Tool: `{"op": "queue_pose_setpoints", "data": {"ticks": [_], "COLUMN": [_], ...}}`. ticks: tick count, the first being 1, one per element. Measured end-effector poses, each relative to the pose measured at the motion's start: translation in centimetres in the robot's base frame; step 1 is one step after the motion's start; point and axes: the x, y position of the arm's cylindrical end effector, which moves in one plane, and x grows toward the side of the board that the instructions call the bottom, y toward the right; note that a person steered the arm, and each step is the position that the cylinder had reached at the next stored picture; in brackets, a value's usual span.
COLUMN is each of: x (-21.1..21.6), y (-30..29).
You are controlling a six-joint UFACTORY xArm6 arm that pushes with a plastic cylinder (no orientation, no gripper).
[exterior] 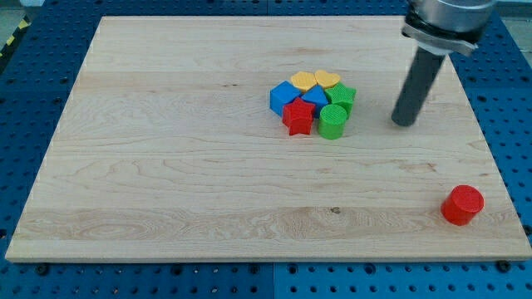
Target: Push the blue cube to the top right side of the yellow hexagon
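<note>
No writing shows. Above frame centre huddle seven blocks: blue cube (283,96) on the cluster's left, touching the yellow hexagon (303,80) at its upper right. My tip (404,122), jawless, stands apart, right of the cluster.

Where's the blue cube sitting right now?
The blue cube is at the left edge of the block cluster, just above the board's centre, touching the yellow hexagon at its upper right and the red star below. My tip is well off to the right.
</note>
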Motion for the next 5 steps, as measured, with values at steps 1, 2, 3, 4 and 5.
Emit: {"op": "queue_pose_setpoints", "data": {"ticks": [1,2,3,4,5], "x": [5.1,8.0,7.4,3.2,-1.7], "y": [-1.7,-8.0,-16.1,-18.6,-18.7]}}
